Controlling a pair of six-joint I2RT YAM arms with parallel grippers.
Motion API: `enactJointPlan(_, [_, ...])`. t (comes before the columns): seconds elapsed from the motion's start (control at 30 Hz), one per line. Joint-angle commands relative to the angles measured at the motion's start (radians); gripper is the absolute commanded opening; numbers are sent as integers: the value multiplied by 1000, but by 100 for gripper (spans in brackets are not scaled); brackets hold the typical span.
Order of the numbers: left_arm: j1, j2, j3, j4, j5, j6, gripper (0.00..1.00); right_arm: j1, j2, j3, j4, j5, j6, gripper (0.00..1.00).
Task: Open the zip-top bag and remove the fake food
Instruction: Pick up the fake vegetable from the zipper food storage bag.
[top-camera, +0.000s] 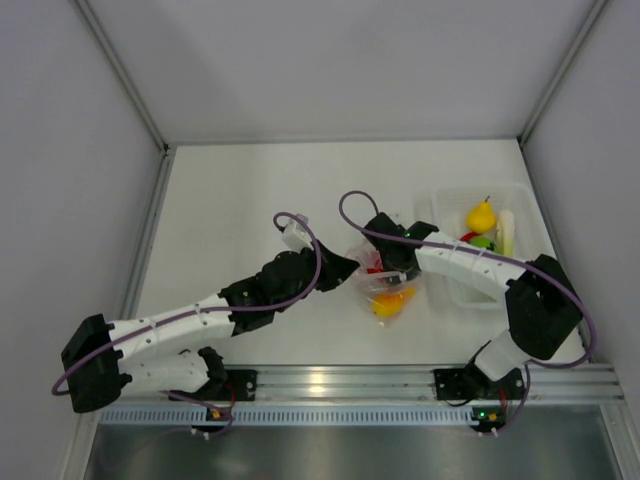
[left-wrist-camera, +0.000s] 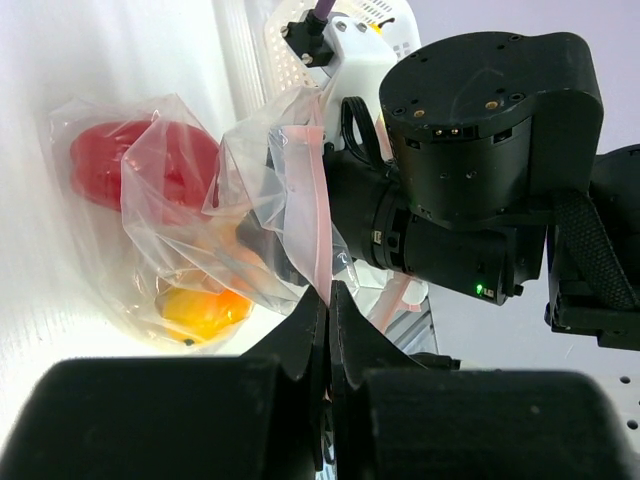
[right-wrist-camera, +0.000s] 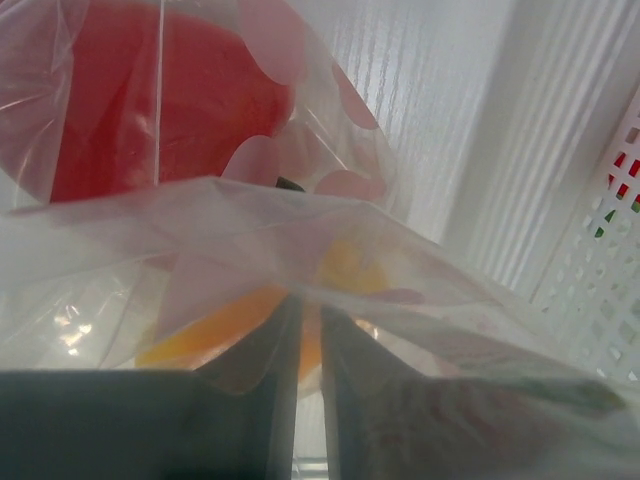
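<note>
Pinching the zip-top bag (left-wrist-camera: 170, 180) by its pink zip strip (left-wrist-camera: 312, 200), left gripper (left-wrist-camera: 328, 310) clenched beneath it, right gripper (right-wrist-camera: 310, 320) reaching inside the bag.

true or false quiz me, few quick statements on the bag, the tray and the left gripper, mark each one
1. The left gripper is shut on the pink zip strip of the zip-top bag. True.
2. The red pepper lies in the white tray. False: it is inside the bag.
3. A yellow piece sits in the tray. True.
4. The bag is empty. False: it holds the pepper and an orange-yellow piece.
</note>
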Motion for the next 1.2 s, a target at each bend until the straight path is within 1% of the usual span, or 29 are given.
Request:
enactJointPlan(0.0, [1,-46,10,54,-13,5,0,-38,-1,36,-122,16,-31,14])
enactJointPlan(0.2, [2,-40,-2,56,-33,-6,0,-36,-4,51,-208,-65,-110,14])
enactJointPlan(0.27, [2,-40,-2,56,-37,-13,0,-35,2,27,-196,-42,-109,14])
enactJointPlan(0.33, [1,-51,2,56,-49,-10,0,-36,-44,-4,-87,-67,-101,14])
enactJointPlan(0.37, [1,-52,8,57,-54,-6,0,-35,-67,-39,-26,-109,-88,13])
enactJointPlan(0.4, [2,-55,15,57,-57,2,0,-36,-116,-58,87,-140,-65,12])
enactJointPlan(0.43, [2,-58,22,57,-54,10,0,-35,-144,-76,159,-175,-52,13])
enactJointPlan(0.47, [1,-57,36,73,-44,40,0,-36,-173,-122,224,-226,-31,12])
enactJointPlan(0.5, [2,-55,42,92,-30,60,0,-36,-200,-144,282,-248,15,11])
enactJointPlan(0.53, [1,-51,50,103,11,80,0,-35,-245,-159,378,-254,38,13])
enactJointPlan(0.67, [2,-32,82,103,58,108,0,-25,-273,-182,441,-150,46,13])
enactJointPlan(0.77, [2,-28,85,103,69,125,0,-25,-245,-175,436,-125,-41,13])
enactJointPlan(0.93, [1,-6,94,105,96,139,0,-30,-227,-194,465,-70,-103,12])
enactJointPlan(0.97, [1,-2,96,105,101,145,0,-33,-231,-213,483,-96,-100,13])
enactJointPlan(1.0, [2,3,97,103,114,149,0,-44,-245,-220,523,-108,-88,20])
enactJointPlan(1.03, [2,15,102,105,122,149,0,-47,-250,-227,539,-120,-74,22])
enactJointPlan(1.17, [2,38,108,103,145,155,0,-48,-256,-243,643,-255,-31,27])
